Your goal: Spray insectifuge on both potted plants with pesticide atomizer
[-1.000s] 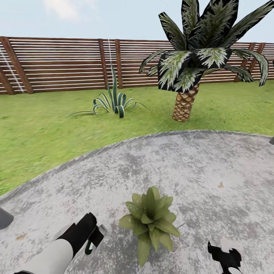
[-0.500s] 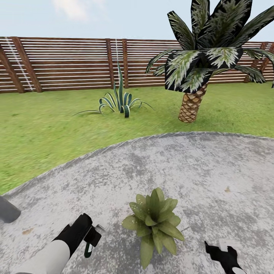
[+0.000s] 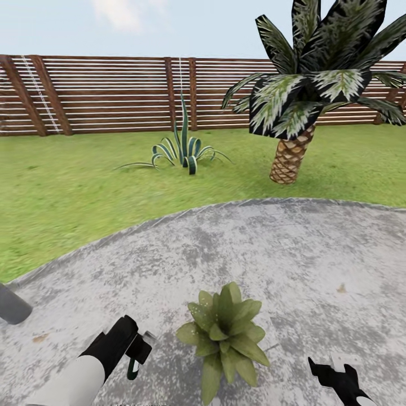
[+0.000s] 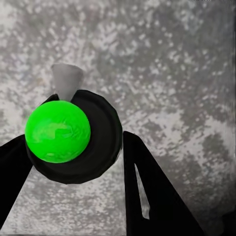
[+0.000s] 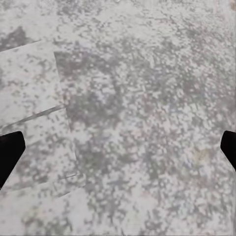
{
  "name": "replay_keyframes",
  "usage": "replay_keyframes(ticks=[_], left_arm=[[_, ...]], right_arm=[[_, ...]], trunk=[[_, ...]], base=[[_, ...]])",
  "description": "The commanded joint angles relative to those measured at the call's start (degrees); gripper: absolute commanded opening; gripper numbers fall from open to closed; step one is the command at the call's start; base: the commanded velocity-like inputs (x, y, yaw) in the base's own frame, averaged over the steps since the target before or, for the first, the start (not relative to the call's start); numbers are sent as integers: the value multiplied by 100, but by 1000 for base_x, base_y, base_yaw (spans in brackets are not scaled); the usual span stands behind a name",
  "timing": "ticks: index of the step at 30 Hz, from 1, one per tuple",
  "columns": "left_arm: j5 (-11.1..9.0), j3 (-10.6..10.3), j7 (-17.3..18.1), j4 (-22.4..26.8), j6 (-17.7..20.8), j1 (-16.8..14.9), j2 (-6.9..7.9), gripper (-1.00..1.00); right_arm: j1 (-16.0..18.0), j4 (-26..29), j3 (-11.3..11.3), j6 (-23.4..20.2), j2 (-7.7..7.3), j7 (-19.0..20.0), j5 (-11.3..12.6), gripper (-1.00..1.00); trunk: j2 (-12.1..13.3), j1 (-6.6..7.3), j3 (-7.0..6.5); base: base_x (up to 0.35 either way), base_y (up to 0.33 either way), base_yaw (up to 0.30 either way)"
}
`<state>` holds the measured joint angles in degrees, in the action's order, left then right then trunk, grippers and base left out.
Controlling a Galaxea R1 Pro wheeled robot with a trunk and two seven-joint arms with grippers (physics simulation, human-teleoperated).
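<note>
My left gripper [image 3: 134, 354] is shut on the pesticide atomizer [image 4: 98, 147], a dark round bottle whose top [image 4: 58, 132] shows bright green, with a pale nozzle [image 4: 66, 78]. It hangs low over the grey stone patio [image 3: 293, 254], just left of one potted plant [image 3: 225, 332], a low rosette of pointed green leaves whose pot is hidden. A few faint pale flecks sit on its left leaves. My right gripper [image 3: 332, 373] is open to the plant's right; in the right wrist view its fingertips frame bare stone around the gripper's middle [image 5: 118, 147].
Grass [image 3: 67, 197] borders the patio's curved edge. A striped spiky plant [image 3: 186, 151] and a big palm [image 3: 290, 160] grow in front of the slatted wooden fence [image 3: 101, 96]. A grey cylinder [image 3: 11, 305] pokes in at the left edge.
The camera has turned slightly left, so the fence, palm and spiky plant sit further right in the picture. Both arms keep about the same pose, the left still holding the atomizer.
</note>
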<state>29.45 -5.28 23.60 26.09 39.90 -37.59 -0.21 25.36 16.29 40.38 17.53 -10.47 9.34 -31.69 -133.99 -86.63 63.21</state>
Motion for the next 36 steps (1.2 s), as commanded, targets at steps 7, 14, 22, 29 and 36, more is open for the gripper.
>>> replay_keyframes(ticks=[7, 14, 22, 29, 36], left_arm=[[61, -1, 48, 18, 17, -3, -18, -100], [53, -5, 48, 19, 17, -3, -31, -100], [52, 0, 48, 11, 17, -3, -32, -100], [52, 0, 50, 18, 17, -3, -32, -100], [59, 0, 48, 19, 17, -3, -25, -100]], right_arm=[[4, -3, 49, 22, 7, 42, -22, 100], [4, -3, 49, 22, 9, 41, -22, 100], [4, -3, 49, 22, 10, 41, -22, 100], [4, -3, 49, 24, 17, 41, -22, 100], [4, -3, 49, 22, 27, 42, -22, 100]], trunk=[[-2, 1, 5], [-2, 1, 5], [-2, 1, 5], [-2, 1, 5], [-2, 1, 5]], base=[[-110, -245, 274], [-225, -200, 219], [-25, -227, 13], [0, -67, 86], [-106, -239, 272]])
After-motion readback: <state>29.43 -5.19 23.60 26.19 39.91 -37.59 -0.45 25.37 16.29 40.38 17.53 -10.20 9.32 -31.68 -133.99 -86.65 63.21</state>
